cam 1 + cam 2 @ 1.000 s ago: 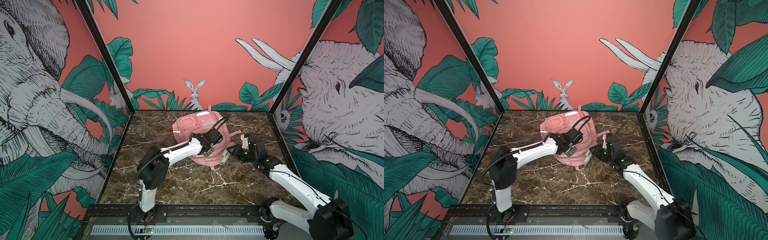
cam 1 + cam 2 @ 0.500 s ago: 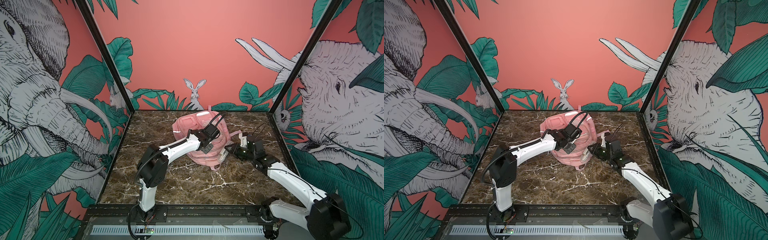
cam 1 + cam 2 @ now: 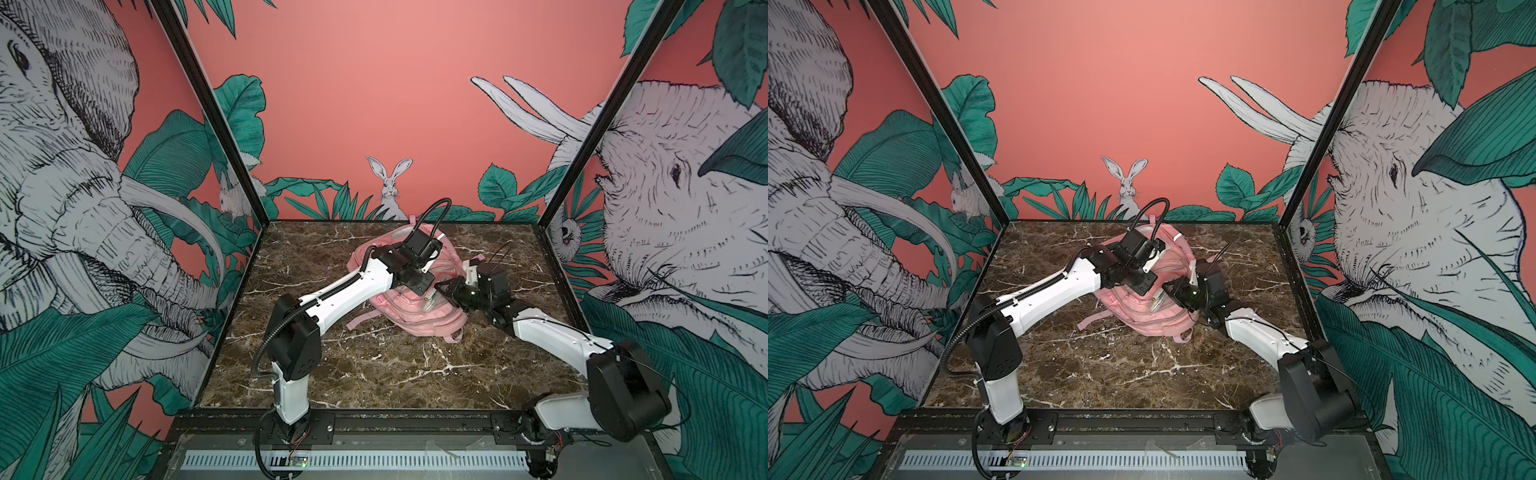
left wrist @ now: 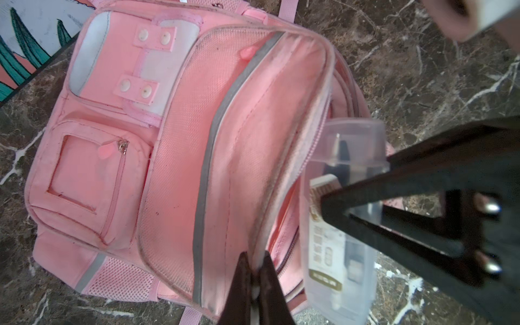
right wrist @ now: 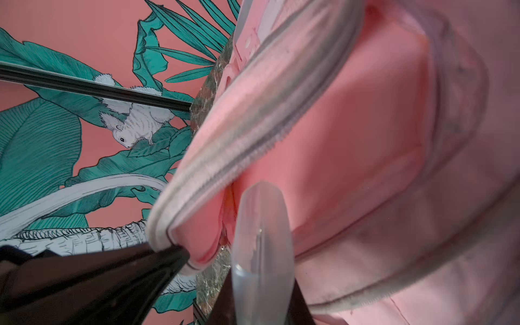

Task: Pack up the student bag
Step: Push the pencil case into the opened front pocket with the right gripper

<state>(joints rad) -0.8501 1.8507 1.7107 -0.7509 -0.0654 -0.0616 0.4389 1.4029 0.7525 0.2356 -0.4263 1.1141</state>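
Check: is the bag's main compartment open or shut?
Open: the left claw pinches the flap edge of the student bag, and a clear case points into the gap.

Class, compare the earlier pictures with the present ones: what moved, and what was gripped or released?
The left gripper closed on the flap edge of the large pink fabric backpack. The right gripper moved in toward it, carrying its clear plastic box to the opening. The backpack stayed in place; the right gripper kept hold of the box.

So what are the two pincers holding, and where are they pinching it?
The left pincer pinches the student bag by the rim of its open flap. The right pincer grips a clear plastic box across its flat sides.
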